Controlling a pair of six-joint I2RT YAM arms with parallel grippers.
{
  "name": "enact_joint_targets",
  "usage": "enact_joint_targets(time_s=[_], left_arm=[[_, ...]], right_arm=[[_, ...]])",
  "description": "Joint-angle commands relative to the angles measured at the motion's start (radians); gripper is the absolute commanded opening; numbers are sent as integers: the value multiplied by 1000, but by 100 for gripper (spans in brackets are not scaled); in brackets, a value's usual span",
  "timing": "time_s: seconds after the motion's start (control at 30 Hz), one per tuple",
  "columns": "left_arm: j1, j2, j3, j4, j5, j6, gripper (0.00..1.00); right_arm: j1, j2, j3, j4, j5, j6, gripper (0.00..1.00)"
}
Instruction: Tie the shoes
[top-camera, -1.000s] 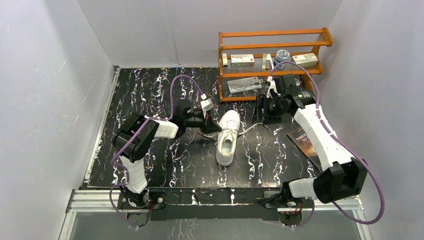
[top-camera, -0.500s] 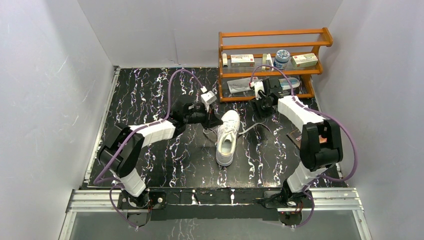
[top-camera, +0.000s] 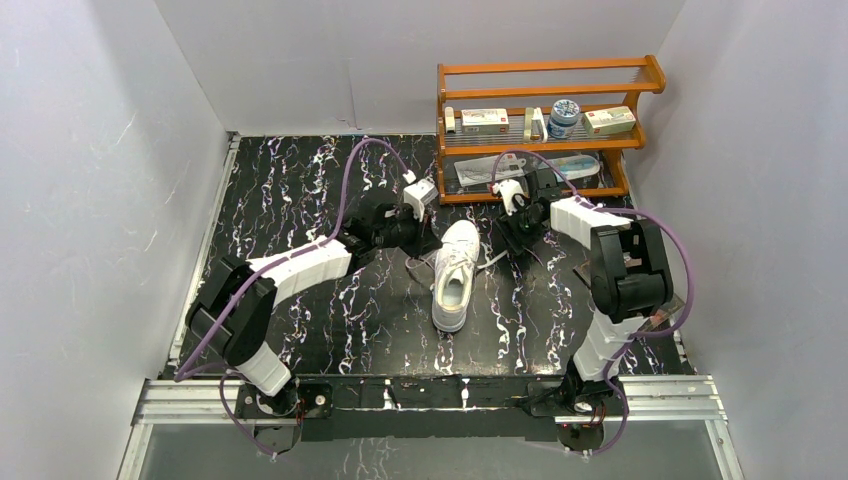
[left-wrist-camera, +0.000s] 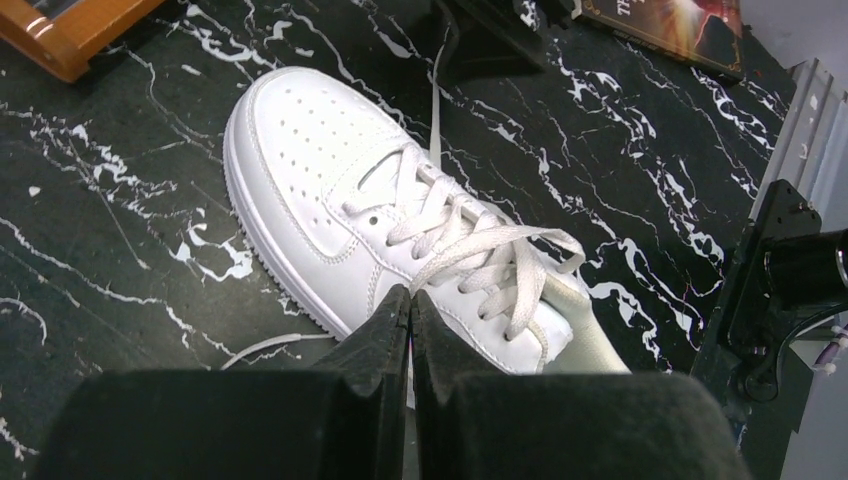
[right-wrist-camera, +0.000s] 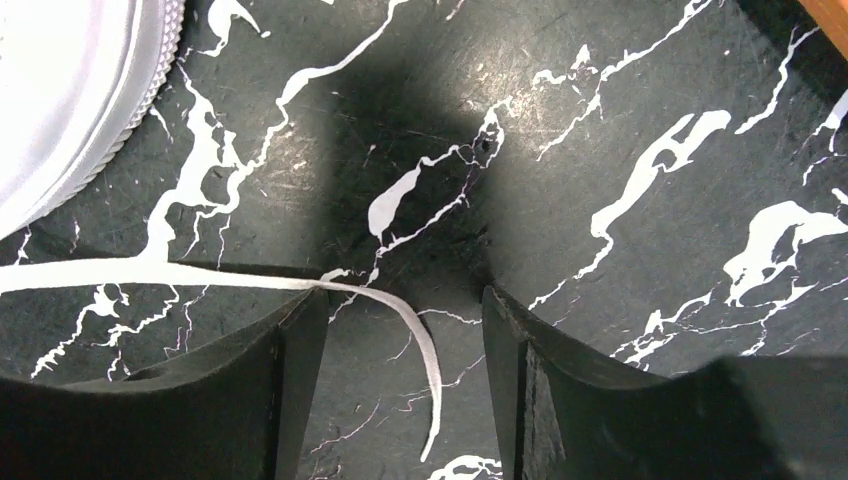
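Left claw (left-wrist-camera: 411, 300): you have it clamped shut, tips holding a lace just above the sneaker (left-wrist-camera: 330, 180).
Right claw (right-wrist-camera: 405, 320): spread open, low over the table (right-wrist-camera: 620, 150), loose lace end (right-wrist-camera: 420, 370) between its fingers.
Sneaker: mid-table, between your claws, toe pointing away.

- Finding: a robotics laboratory test cell.
- Plain pale wall panels (top-camera: 100, 150) box in the space behind and to either side of the orange wooden rack (top-camera: 548, 70).
- The left arm (top-camera: 300, 265) and right arm (top-camera: 620, 265) are bolted to an aluminium rail (top-camera: 160, 400) at the edge farthest from the rack.
- Purple cables (top-camera: 350, 180) loop exposed along both arms.
- The black marble-pattern desk (top-camera: 300, 190) carries only sparse items: a white sneaker (top-camera: 455, 275) and a book (left-wrist-camera: 660, 18) in front of the rack, and small boxes (top-camera: 485, 120) on its shelf.
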Motion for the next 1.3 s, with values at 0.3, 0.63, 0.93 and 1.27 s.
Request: enact_joint_targets(time_s=[0.3,0.63,0.93,1.27], left_arm=[[-1,-66,96,-143,20,2,0],[-2,-83,144,-201,65,6,0],[-2,-127,135,-253,83,-127,0],[-5,-144,114,-215,141,-150,0]], right_arm=[[8,-47,-59,65,-62,130,1],[60,-423,-1,-15,-265,490,0],[95,-594,-82,392,-585,890,0],[153,-490,5,548,-626,1041,0]])
